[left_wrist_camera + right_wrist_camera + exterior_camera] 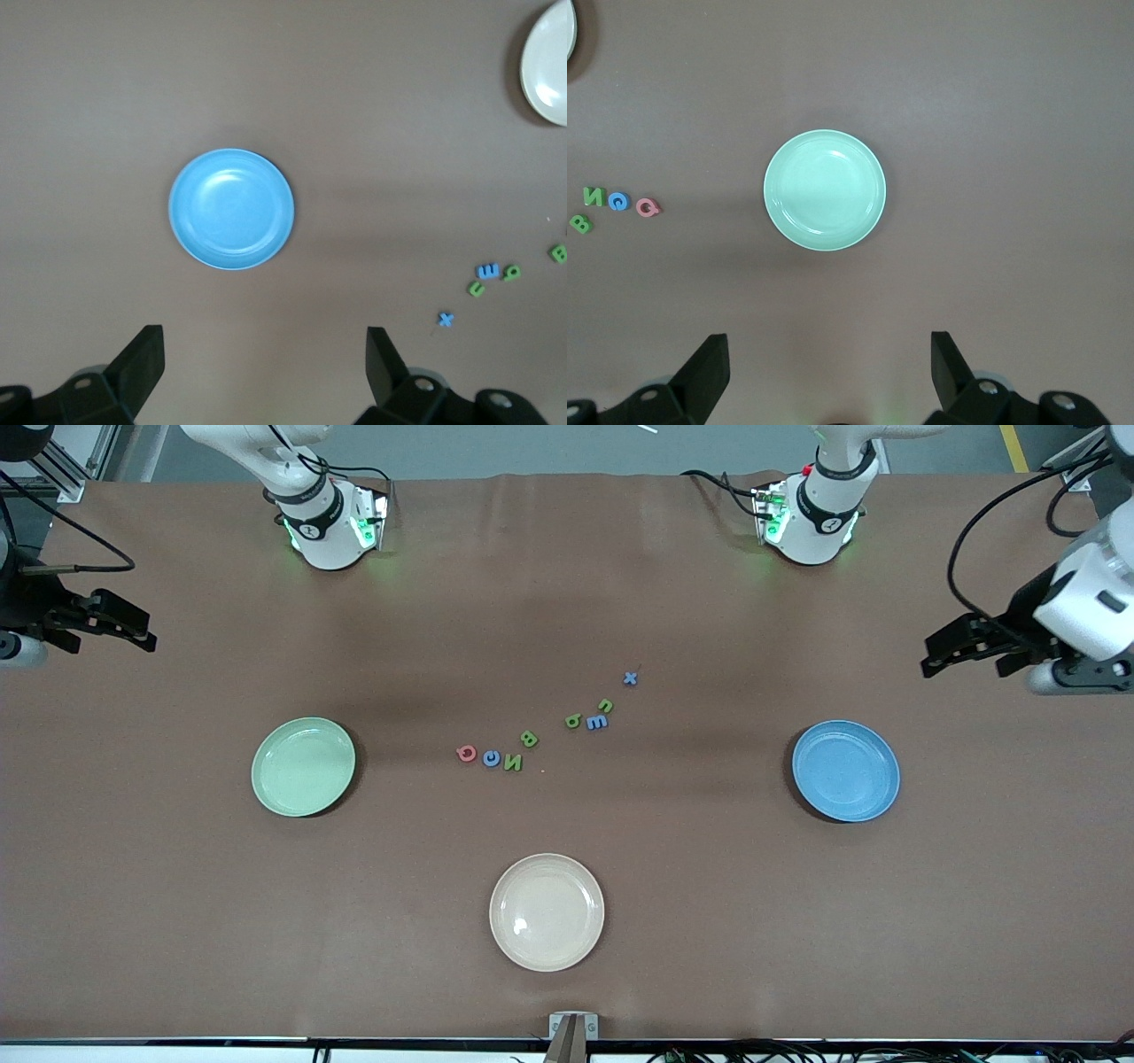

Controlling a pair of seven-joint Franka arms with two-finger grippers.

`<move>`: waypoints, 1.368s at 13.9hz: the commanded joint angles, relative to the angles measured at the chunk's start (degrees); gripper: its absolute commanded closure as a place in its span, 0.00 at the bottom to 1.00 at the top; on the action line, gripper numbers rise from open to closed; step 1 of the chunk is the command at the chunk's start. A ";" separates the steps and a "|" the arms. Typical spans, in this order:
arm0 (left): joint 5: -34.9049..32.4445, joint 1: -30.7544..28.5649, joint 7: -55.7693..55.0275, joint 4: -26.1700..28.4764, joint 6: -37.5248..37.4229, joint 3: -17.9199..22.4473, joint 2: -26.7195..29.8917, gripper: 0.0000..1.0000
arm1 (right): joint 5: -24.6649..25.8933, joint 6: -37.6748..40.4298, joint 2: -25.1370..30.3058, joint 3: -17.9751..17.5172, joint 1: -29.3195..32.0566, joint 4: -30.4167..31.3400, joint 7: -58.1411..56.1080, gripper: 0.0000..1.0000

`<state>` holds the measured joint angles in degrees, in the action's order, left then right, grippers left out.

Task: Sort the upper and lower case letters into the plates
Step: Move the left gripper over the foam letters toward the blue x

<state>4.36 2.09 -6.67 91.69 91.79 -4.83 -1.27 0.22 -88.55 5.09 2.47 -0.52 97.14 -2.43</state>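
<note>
Looking down from the front, the brown table has three plates on it. The green plate sits toward the right arm's end. The blue plate sits toward the left arm's end. The cream plate is nearest the camera. The letters lie between the green and blue plates in a loose line: a red one, a blue ring-shaped one, a green N, a green B and a blue x among them. No letter is in a plate. The left gripper moves through the air at its end, and the right gripper waits at its end.

In the left wrist view, the left gripper has its jaws wide and holds nothing. The blue plate is below it.

In the right wrist view, the right gripper has its jaws wide too, holding nothing. The green plate is below it.
</note>
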 commanded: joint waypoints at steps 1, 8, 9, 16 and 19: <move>0.03 0.45 -0.36 -0.81 -0.47 -3.95 -1.62 0.00 | 0.84 -0.05 1.68 -0.36 -0.01 1.47 0.05 0.00; 0.73 1.07 -0.45 -0.81 -0.73 -10.90 -5.75 0.00 | 0.84 -0.05 1.68 -0.36 -0.27 1.38 0.05 0.00; 0.73 0.90 -0.62 -0.63 -0.91 -11.43 -5.94 0.00 | 0.84 -0.05 1.68 -0.36 -0.27 1.38 0.05 0.00; 1.00 1.42 -18.69 5.24 2.23 -21.60 -5.59 0.00 | 0.57 0.22 1.51 -0.18 -0.10 1.03 0.14 0.00; 1.00 1.34 -25.48 12.70 12.24 -27.33 -4.54 0.00 | 0.31 2.05 1.33 -0.18 -0.18 0.42 0.14 0.00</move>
<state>4.63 3.90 -29.40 98.87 98.27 -29.97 -7.75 0.22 -88.07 5.09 2.29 -0.62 97.08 -2.43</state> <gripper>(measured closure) 0.000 0.000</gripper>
